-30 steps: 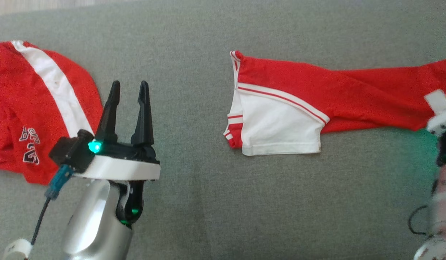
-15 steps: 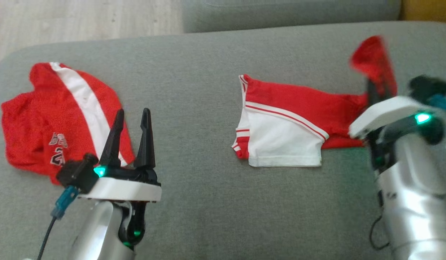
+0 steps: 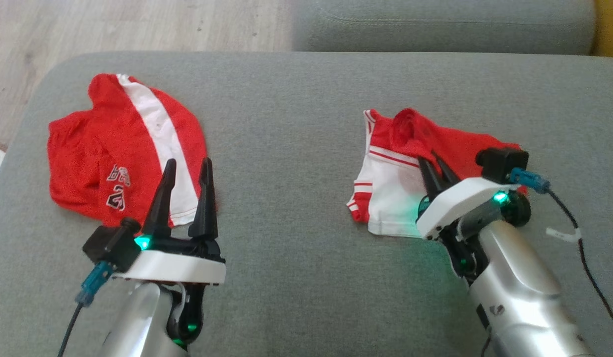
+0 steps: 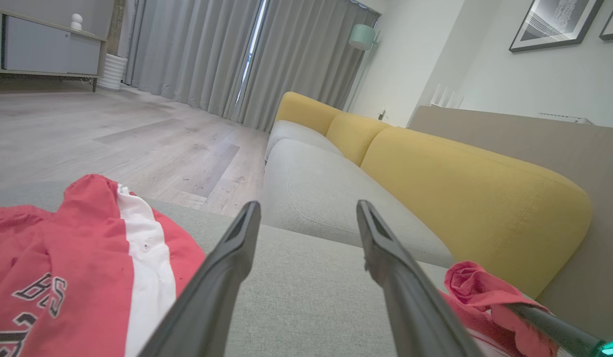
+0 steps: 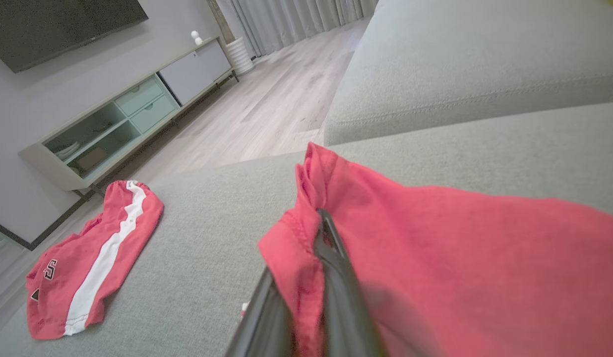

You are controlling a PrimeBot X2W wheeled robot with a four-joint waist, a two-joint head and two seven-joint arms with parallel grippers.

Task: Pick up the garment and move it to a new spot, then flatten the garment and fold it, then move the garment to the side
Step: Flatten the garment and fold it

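Head view first: my camera has tipped up over the last second, so the whole frame has slid and wooden floor (image 3: 138,25) now shows past the far edge of the grey seat cushion (image 3: 296,109). That shift is mine, not the cloth's. The real change is in the garment (image 3: 460,146), red-and-white shorts lying right of the cushion's middle. A second ago it lay stretched long toward the right edge. Now it reads about half as long, its red end (image 3: 410,124) brought back over itself and bunched above the white panel (image 3: 386,198). The second garment (image 3: 128,144), red with a white stripe, sits toward the far left corner and looks unmoved on the cushion. My right gripper (image 3: 427,156) has swung in from the right edge with its jaws clenched on the red cloth. In the right wrist view the hem (image 5: 291,243) wraps round my closed fingers. My left gripper (image 3: 187,163) hangs over the near left part of the cushion with its jaws spread wide and nothing between them. I judge the fold is mid-stroke and the flattening is ahead of me. The next move calls for laying the red end flat, edge to edge with the white side, before I let go. The risk is that the bunched hem drops as a lump instead of a clean layer.
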